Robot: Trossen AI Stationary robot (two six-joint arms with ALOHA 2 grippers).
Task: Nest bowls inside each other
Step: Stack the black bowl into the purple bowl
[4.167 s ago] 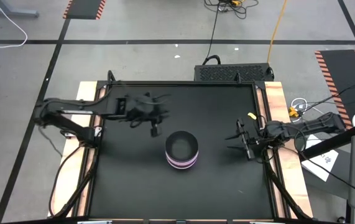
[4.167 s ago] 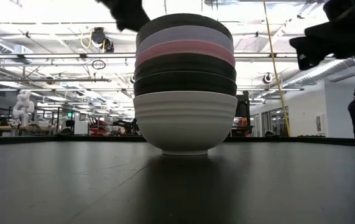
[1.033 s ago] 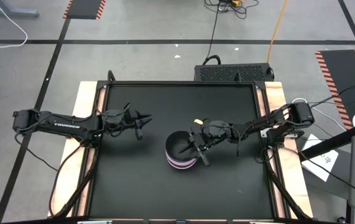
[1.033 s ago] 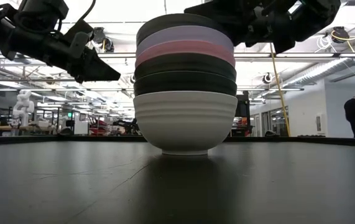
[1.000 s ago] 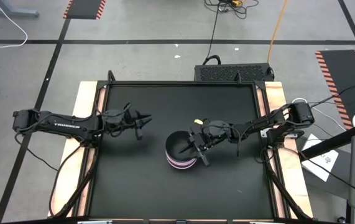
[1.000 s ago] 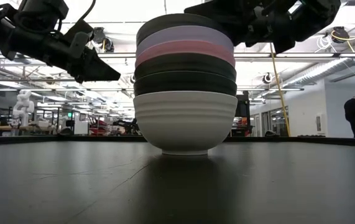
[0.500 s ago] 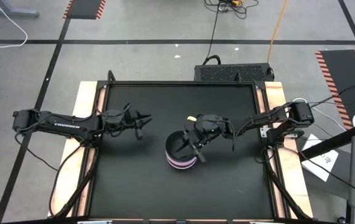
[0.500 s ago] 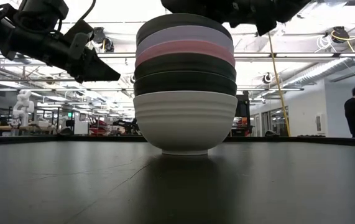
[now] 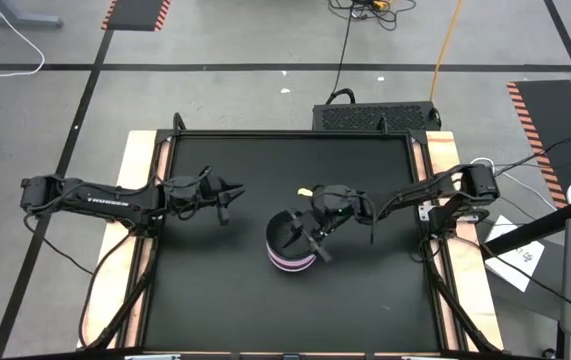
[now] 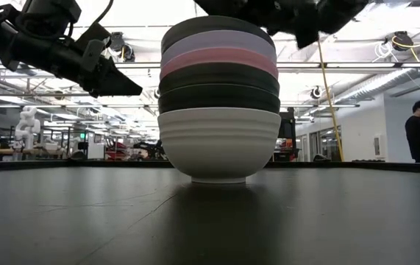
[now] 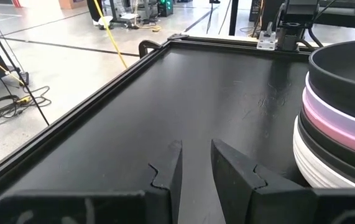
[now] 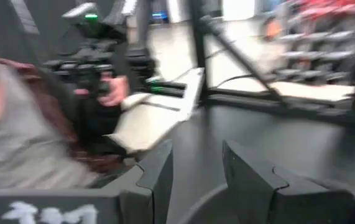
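Six-bowl stack (image 9: pixel 293 245) nested, centre of worktop (image 9: pixel 205 290). Right end effector (image 9: pixel 310 238) over top black bowl (image 10: pixel 217 28), fingers parted, empty. Left end effector (image 9: pixel 225 203) parked aside, parted. Advice: press rim gently, straight down, avoid tipping.

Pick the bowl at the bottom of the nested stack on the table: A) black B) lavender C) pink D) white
D: in the low view the white bowl rests on the table, with black, pink, lavender and black bowls nested above it.
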